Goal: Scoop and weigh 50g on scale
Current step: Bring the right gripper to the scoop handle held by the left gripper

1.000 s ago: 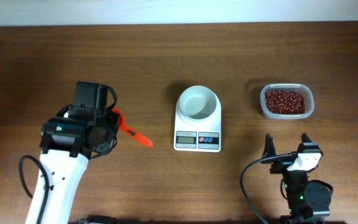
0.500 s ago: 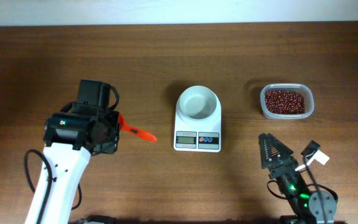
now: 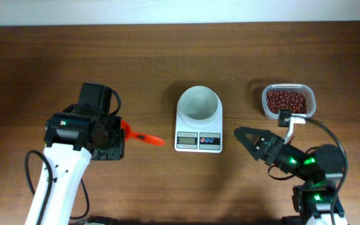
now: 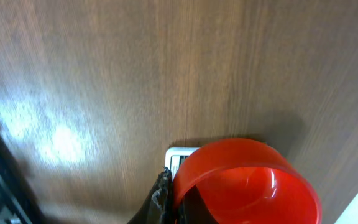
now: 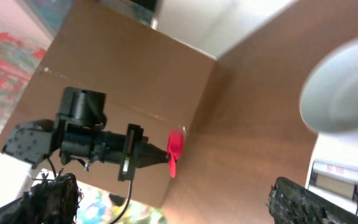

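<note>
The white scale (image 3: 198, 132) stands mid-table with its white round bowl (image 3: 199, 103) on top, and the bowl looks empty. The dark red-brown beans (image 3: 286, 101) lie in a clear tub (image 3: 310, 107) at the right. My left gripper (image 3: 122, 133) is shut on an orange-red scoop (image 3: 144, 138), held level just left of the scale. The left wrist view shows the scoop's empty cup (image 4: 248, 182) and a corner of the scale (image 4: 177, 157). My right gripper (image 3: 247, 135) is open and holds nothing; it points left between the scale and the tub. From the right wrist, its fingers (image 5: 307, 205) frame the scoop (image 5: 174, 153), with the bowl (image 5: 347, 87) off to the right.
The brown wooden table (image 3: 74, 62) ends at a white wall along the far edge. My left arm (image 3: 55, 175) lies across the front left. A cable loops over my right arm (image 3: 317, 169) at the front right.
My left gripper has carried the scoop a little to the right, toward the scale. My right arm has swung up from the front edge and now points left beside the scale.
</note>
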Tool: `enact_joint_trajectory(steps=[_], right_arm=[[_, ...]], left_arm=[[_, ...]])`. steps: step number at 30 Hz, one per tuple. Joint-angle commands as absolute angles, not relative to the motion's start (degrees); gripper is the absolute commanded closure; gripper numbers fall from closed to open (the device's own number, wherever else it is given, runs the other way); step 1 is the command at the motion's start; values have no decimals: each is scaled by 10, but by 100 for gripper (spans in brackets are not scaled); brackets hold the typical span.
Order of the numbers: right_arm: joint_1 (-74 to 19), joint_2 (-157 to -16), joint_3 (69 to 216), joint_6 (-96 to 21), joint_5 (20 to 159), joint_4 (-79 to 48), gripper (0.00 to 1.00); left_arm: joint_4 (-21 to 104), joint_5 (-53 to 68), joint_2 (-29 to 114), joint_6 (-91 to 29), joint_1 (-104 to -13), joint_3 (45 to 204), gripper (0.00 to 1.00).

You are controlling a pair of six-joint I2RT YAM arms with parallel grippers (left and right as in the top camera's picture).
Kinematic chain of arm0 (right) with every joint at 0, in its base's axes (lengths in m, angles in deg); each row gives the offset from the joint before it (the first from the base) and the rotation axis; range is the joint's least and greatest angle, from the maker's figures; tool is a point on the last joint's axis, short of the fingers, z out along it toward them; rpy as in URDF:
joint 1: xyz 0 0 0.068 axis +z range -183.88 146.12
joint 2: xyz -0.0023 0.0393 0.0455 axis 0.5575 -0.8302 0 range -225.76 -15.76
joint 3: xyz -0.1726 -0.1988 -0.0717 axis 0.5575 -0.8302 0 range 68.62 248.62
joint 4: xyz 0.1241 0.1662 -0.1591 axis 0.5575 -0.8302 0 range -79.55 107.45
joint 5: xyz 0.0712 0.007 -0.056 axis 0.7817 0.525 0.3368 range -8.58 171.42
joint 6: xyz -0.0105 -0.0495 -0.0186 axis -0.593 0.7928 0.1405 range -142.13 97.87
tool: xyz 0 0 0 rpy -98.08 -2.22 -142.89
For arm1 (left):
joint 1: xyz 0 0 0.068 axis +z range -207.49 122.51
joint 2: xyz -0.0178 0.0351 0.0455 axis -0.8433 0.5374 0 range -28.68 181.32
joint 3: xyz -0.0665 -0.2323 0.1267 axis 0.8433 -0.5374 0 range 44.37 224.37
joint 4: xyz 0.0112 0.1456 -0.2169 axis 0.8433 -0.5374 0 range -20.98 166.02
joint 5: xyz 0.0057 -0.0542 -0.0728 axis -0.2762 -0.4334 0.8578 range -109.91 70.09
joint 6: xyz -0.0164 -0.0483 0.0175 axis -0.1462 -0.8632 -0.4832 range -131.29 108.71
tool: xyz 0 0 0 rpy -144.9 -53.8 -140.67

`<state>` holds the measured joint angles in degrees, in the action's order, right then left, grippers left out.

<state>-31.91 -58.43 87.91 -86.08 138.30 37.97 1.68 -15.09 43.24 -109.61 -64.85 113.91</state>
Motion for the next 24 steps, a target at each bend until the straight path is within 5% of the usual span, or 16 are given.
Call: enact_joint_trajectory(steps=[1, 7, 18, 24], right_arm=[[-259, -653, 885, -884, 1407, 398, 1], [-74, -802, 885, -887, 1325, 583, 0], [79, -831, 885, -922, 1089, 624, 40], [105, -831, 885, -951, 1036, 622, 50]], left_arm=[[9, -117, 434, -1137, -651, 1140, 100], [9, -146, 441, -1170, -733, 1140, 100], [44, -148, 474, -1202, -822, 1140, 100], [49, -148, 474, -1202, -853, 1140, 100]])
